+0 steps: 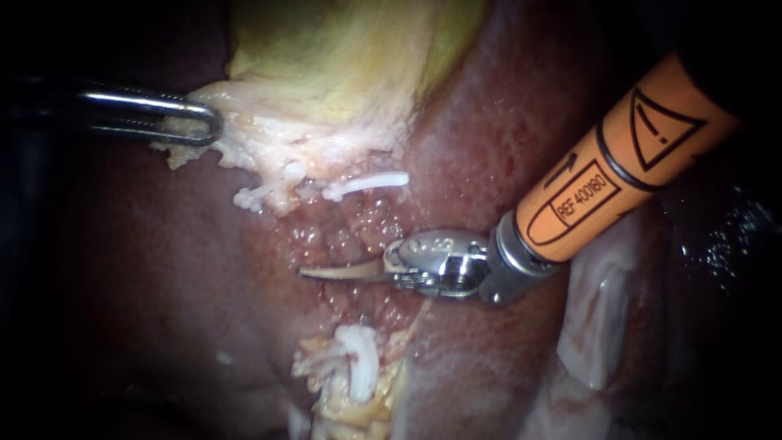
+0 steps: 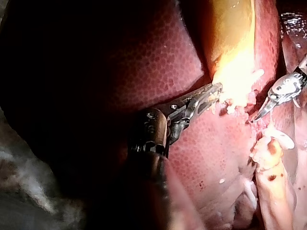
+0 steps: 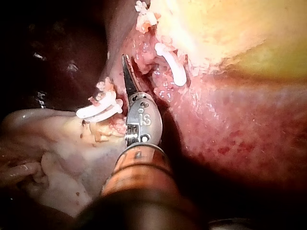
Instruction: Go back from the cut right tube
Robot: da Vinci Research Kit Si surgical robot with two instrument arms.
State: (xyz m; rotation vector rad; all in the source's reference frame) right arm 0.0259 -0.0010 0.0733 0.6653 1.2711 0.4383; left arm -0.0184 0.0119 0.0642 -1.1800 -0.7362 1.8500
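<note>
Endoscope view shows our right instrument (image 1: 338,273), jaws closed and empty, between the clips (image 1: 366,184), so the retreat remains; our left instrument (image 1: 195,122) grips the gallbladder (image 1: 326,65).

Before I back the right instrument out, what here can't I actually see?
Left instrument shaft: endoscope view, lost in darkness at the edge.
Tissue below the lower clips: endoscope view, cut off by the edge.
Gallbladder edge: left wrist view, washed out by glare.
</note>
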